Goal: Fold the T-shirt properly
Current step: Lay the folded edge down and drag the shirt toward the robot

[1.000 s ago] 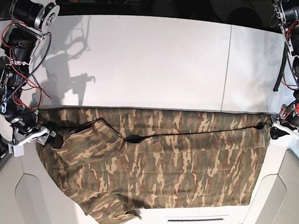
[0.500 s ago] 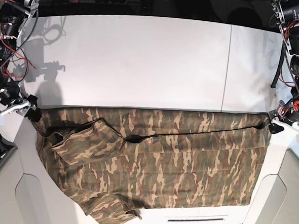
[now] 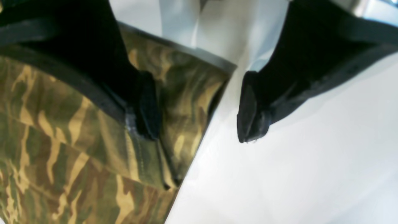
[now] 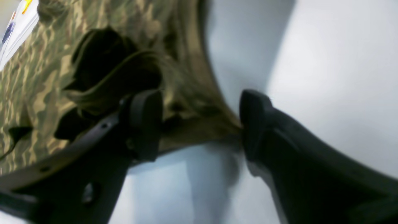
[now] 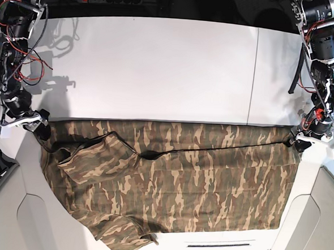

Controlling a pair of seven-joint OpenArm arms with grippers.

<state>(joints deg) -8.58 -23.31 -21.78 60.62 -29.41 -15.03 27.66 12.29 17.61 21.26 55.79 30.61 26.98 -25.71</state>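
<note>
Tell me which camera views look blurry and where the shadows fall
Left wrist view: soft, T-shirt smeared, left claw dark against bright table. Right wrist view: blurrier, right claw nearly black. Base view: sharp, arm shadows on the tabletop's upper left, edges bowed by the lens.

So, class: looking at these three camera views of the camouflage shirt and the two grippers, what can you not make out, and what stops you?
- T-shirt collar label: not visible in the base view, too small or folded under.
- Near hem: in plain sight in the base view, nothing covers it.
- Right gripper: wrist view blurred, so cloth contact is unclear.
- Left gripper: a good part of the shirt shows; the fingers hide some of it.
</note>
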